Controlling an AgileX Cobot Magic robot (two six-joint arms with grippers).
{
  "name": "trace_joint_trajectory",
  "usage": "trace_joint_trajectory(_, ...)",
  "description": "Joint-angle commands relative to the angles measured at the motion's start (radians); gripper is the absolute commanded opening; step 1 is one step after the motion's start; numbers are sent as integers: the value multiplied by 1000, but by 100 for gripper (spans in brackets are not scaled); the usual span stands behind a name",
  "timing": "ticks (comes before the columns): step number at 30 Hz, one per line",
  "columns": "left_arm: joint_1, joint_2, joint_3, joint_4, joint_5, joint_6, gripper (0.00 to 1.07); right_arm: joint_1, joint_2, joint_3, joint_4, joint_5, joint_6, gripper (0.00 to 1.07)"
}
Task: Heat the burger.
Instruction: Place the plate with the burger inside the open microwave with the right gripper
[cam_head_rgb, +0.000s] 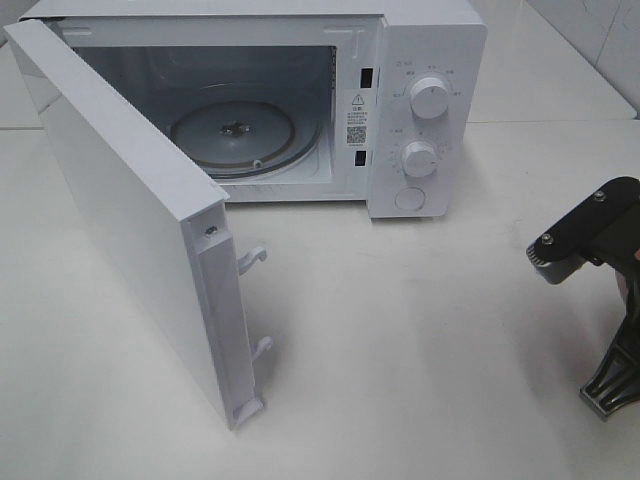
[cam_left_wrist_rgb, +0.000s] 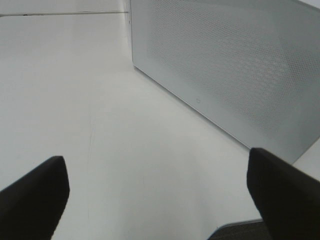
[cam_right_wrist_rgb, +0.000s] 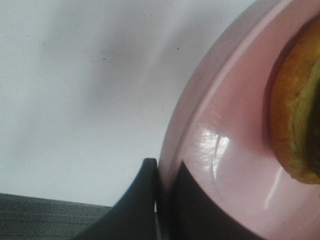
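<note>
A white microwave (cam_head_rgb: 420, 100) stands at the back of a pale, glossy counter (cam_head_rgb: 400, 330), its door (cam_head_rgb: 130, 220) swung wide to the left and reaching toward the front edge. Inside the lit cavity the glass turntable (cam_head_rgb: 235, 135) lies bare. Two round knobs, upper (cam_head_rgb: 430, 97) and lower (cam_head_rgb: 419, 158), sit on the control panel above a round button (cam_head_rgb: 410, 198). Behind the oven, at the top right, light tiled wall (cam_head_rgb: 600, 40) closes off the scene. The counter is smooth and white throughout, with soft shadows under the door and oven.

The right arm (cam_head_rgb: 600, 240) enters at the right edge of the high view, well apart from the microwave. Its wrist camera shows the right claw (cam_right_wrist_rgb: 165, 167) clenched on the rim of a pink plate (cam_right_wrist_rgb: 225, 150), one dark finger above the rim and one below, over the bare white surface. The burger (cam_right_wrist_rgb: 295, 115) sits on that plate, only its golden-brown side with a dark band showing at the frame's edge. Only a sliver of the plate, and no burger, appears in the high view.

The left claw (cam_left_wrist_rgb: 156, 167) is released, its two black fingers spread far apart with nothing between them, hovering over the counter. Ahead of it stands the outer face of the open door, a grey perforated panel
</note>
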Motion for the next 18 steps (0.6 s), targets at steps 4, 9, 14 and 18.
trace_joint_trajectory(4,-2,1,1,3,-3,0,88,53,-15,3,-36,43,-29,0)
trace_joint_trajectory(9,-2,1,1,3,-3,0,88,113,-15,3,-36,42,-36,0)
trace_joint_trajectory(14,-2,1,1,3,-3,0,88,172,-15,3,-36,42,-55,0)
trace_joint_trajectory(18,-2,1,1,3,-3,0,88,229,-15,3,-36,42,-76,0)
